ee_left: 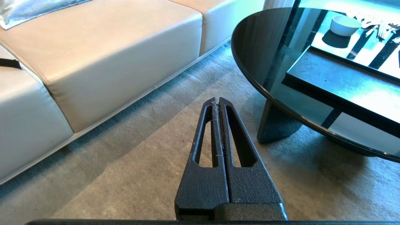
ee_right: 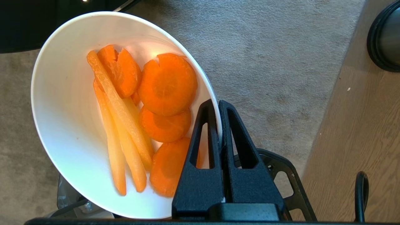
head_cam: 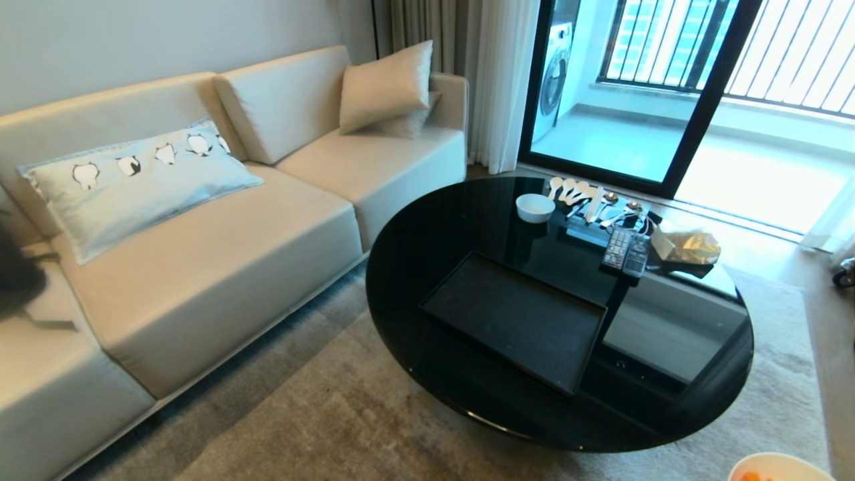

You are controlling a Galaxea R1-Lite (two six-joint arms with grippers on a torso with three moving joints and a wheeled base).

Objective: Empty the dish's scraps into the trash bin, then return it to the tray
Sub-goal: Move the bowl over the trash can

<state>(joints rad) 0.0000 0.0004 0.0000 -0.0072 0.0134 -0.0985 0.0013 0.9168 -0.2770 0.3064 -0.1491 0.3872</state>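
My right gripper (ee_right: 217, 104) is shut on the rim of the dish (ee_right: 67, 106), a deep white bowl held over the carpet. Inside lie the scraps (ee_right: 147, 115): round orange carrot slices and pale yellow strips. The dish's rim (head_cam: 778, 465) just shows at the bottom right of the head view. The steel trash bin (ee_right: 387, 37) with its black base ring stands on the wood floor beyond the carpet's edge. The black tray (head_cam: 514, 319) lies bare on the round table; its near end (ee_left: 337, 81) shows in the left wrist view. My left gripper (ee_left: 216, 100) hangs shut and bare over the carpet.
A glossy black round table (head_cam: 427, 240) carries a smaller white bowl (head_cam: 535, 206), spoons (head_cam: 574, 192), remote controls (head_cam: 626, 252) and a crumpled gold wrapper (head_cam: 691, 246). A beige sofa (head_cam: 200, 267) stands on the left. The table's dark foot (ee_left: 276, 125) rests on the carpet.
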